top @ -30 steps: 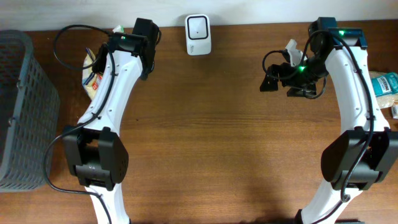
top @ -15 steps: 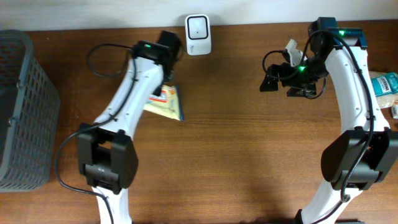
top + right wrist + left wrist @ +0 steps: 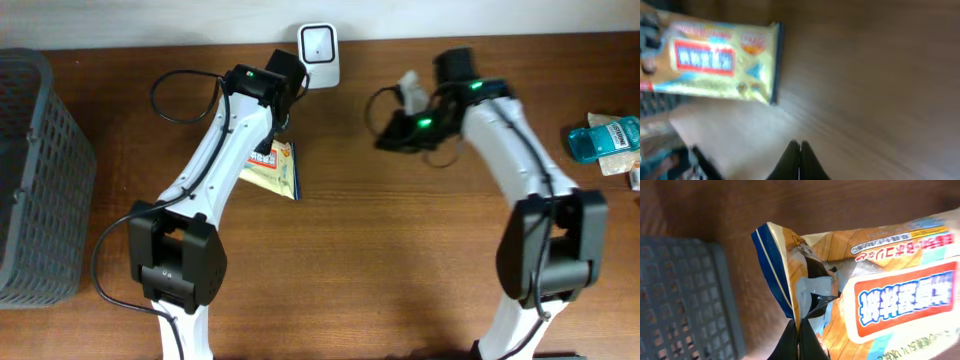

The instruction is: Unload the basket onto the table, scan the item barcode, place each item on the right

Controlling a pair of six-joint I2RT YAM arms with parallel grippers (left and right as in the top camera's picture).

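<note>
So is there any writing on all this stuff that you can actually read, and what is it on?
Nothing can be quoted with confidence.
Snack packet, red-framed white panel: large blue East Asian characters, seen at an odd angle, not legible.
Snack packet, upper edge: a line of small red print, too small to read.
Teal bottle, white label: too small to read.

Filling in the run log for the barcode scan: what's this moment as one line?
left gripper shut on snack packet | right gripper shut, empty | snack packet near white scanner
</note>
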